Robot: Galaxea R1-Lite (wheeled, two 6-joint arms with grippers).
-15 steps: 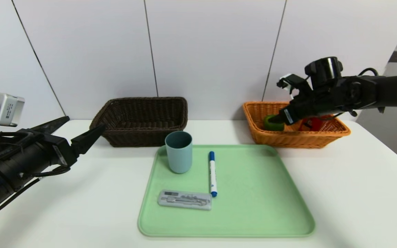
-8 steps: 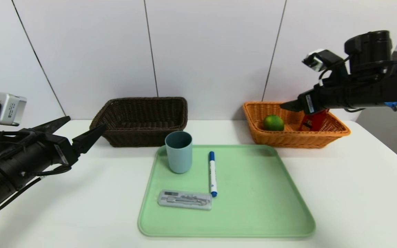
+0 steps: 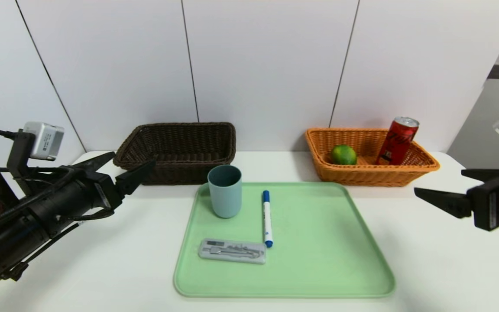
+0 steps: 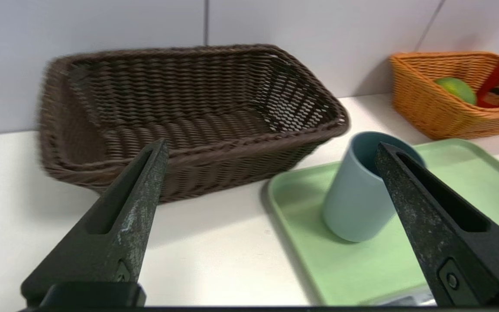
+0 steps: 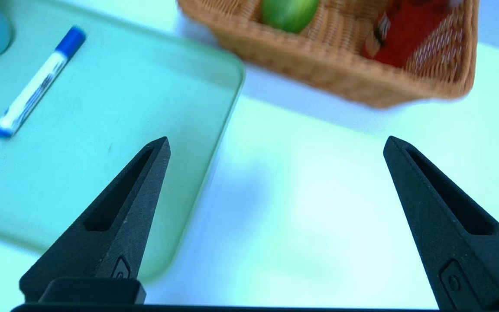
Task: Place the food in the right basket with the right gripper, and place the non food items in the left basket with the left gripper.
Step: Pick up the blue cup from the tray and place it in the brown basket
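Head view: lime [image 3: 343,154] and soda can [image 3: 396,140] sit in the orange basket [image 3: 422,171], so food looks done. Your right gripper [image 3: 438,188] hangs empty at the table's right edge, fingers apart. Cup [image 3: 225,191], marker [image 3: 267,219] and case [image 3: 232,251] wait on the green tray [image 3: 327,260]

Left wrist view: left gripper [image 4: 271,151] fingers spread wide, cup [image 4: 362,190] just ahead by the right finger, upright; brown basket [image 4: 189,112] behind

Right wrist view: nothing between the fingers [image 5: 132,203]

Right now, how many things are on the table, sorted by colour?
Green: 2, tray, lime
Blue-grey: 1, cup
White and blue: 1, marker
Grey: 1, case
Red: 1, can
Brown: 1, basket
Orange: 1, basket
Total: 8
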